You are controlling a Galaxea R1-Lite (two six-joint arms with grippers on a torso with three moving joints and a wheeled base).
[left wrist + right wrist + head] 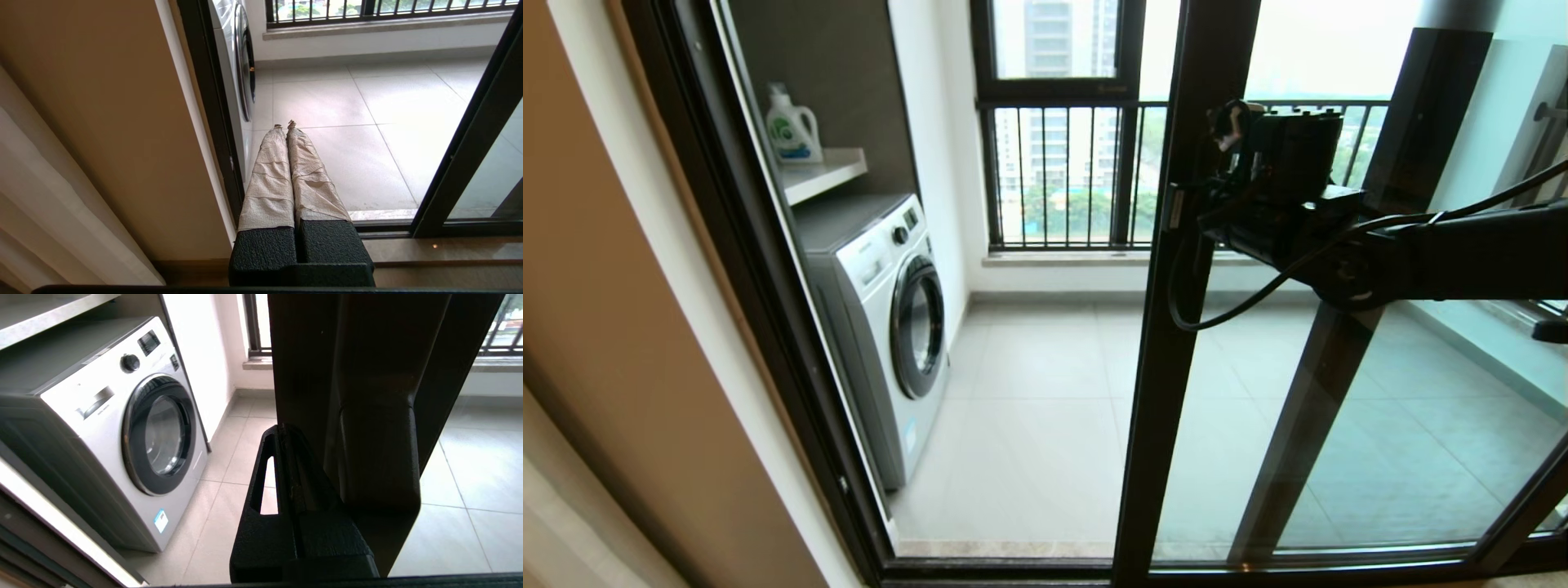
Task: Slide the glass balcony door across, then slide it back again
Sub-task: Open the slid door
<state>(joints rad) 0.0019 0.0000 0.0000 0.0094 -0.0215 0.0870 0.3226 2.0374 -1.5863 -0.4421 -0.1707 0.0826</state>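
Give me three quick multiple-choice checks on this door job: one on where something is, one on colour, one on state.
1. Where is the right pincer?
A. at the glass balcony door's upright
B. on the washing machine
C. on the railing

2. What colour is the washing machine?
A. red
B. white
C. black

3. How does the doorway stand?
A. fully closed
B. partly open
C. door removed

Answers:
1 A: in the head view the arm reaches to the dark upright, and the right wrist view shows the frame right against the pincer.
2 B: its body is white, with a dark round door.
3 B: bare floor tiles show unglazed between machine and upright.
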